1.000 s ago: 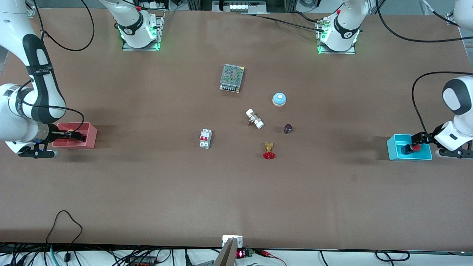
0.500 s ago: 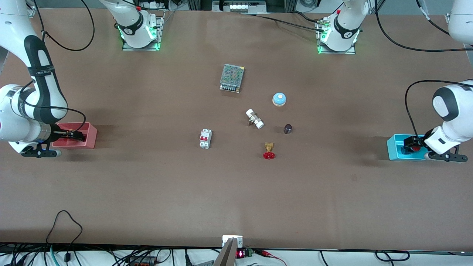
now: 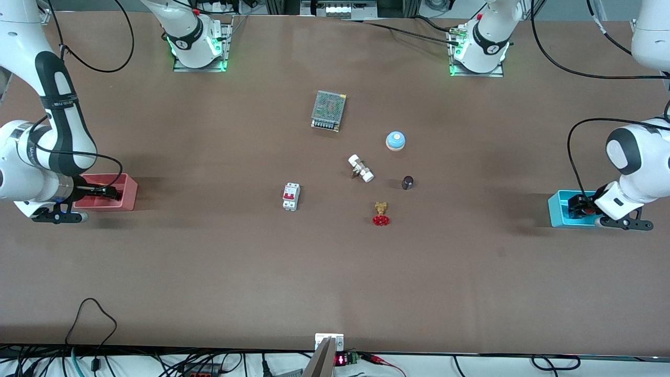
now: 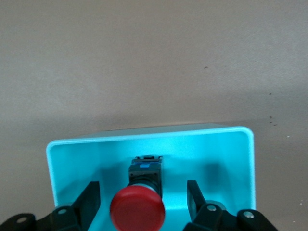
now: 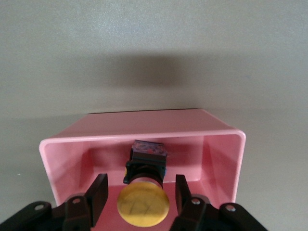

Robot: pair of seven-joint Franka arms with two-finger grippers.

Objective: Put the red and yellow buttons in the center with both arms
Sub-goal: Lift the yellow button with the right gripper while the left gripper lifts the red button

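Note:
The red button (image 4: 137, 210) lies in the light-blue bin (image 4: 226, 159) at the left arm's end of the table, and a bit of its red cap shows in the front view (image 3: 590, 211). My left gripper (image 4: 142, 202) (image 3: 577, 206) is open inside that bin, with one finger on each side of the button and gaps showing. The yellow button (image 5: 143, 204) lies in the pink bin (image 5: 219, 154) (image 3: 128, 196) at the right arm's end. My right gripper (image 5: 139, 192) (image 3: 107, 192) is open astride it, not touching. The front view hides the yellow button.
Around the middle of the brown table (image 3: 335, 272) lie a mesh-covered power supply (image 3: 328, 110), a blue-domed bell (image 3: 395, 140), a white and silver fitting (image 3: 361, 168), a dark knob (image 3: 408, 182), a brass valve with red handwheel (image 3: 381, 214) and a white breaker (image 3: 291, 196).
My left arm's wrist has shifted toward the table's middle and its gripper sits deeper over the blue bin. My right arm has barely moved at the pink bin.

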